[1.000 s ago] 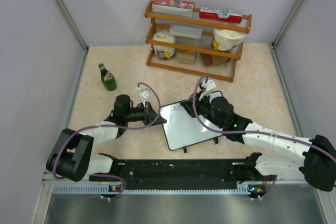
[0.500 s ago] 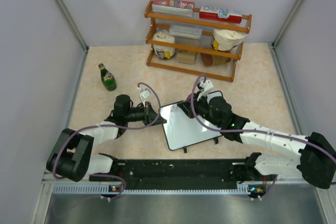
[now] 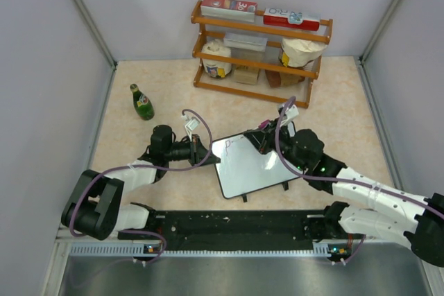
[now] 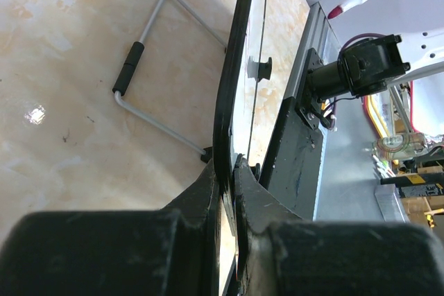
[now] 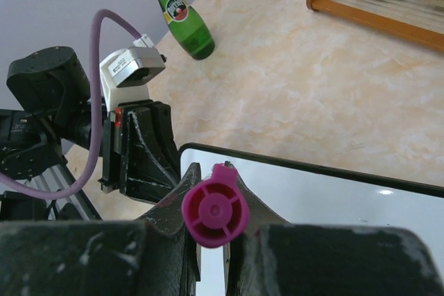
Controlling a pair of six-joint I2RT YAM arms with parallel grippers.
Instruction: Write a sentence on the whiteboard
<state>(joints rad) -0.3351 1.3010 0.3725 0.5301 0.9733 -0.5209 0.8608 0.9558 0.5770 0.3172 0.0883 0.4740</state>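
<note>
The left gripper [image 4: 225,171] is pinched on the whiteboard [image 3: 253,168], its two fingers pressed against either face of the thin black frame at the board's left edge. The right gripper [image 3: 262,138] is clamped around a marker [image 5: 215,214], whose pink end cap faces the wrist camera between the fingers. The marker's white barrel and dark pink tip point down toward the far part of the board; whether the tip touches the surface cannot be told. The whiteboard stands on the table [image 3: 333,102] between the two arms, near its middle, tilted on a wire stand [image 4: 139,81] with small black feet at its near edge. The sentence [image 3: 229,145] shows only as a pink letter "P" and a short stroke near the board's far-left corner. A green bottle [image 3: 142,102] stands to the far left, and a wooden rack [image 3: 260,53] of packages stands at the far edge, both well apart from the board.
</note>
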